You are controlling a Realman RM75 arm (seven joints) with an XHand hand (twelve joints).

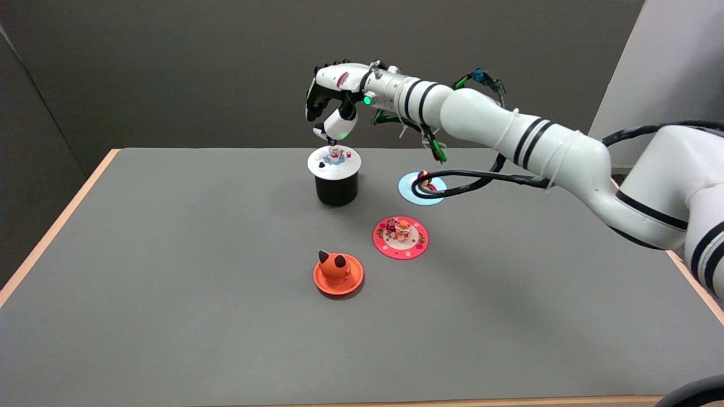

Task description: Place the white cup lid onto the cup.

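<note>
1. Head view: the white cup lid [334, 161] sits on top of the black cup [337, 189], towards the far side of the bench [169, 271]. The placing step looks all but finished.
2. The right hand [332, 107] hovers just above the lid; its fingers curl downward, apart, gripping nothing that I can see.
3. The next move, I'd judge, calls for a straight lift away, without nudging the lid's little figure.
4. Around it: a pale blue lid [421, 189] partly under the arm's cables, a pink lid [400, 237], and an orange lid [338, 273] nearer me. All stand well apart from the cup; nothing blocks the retreat.
</note>
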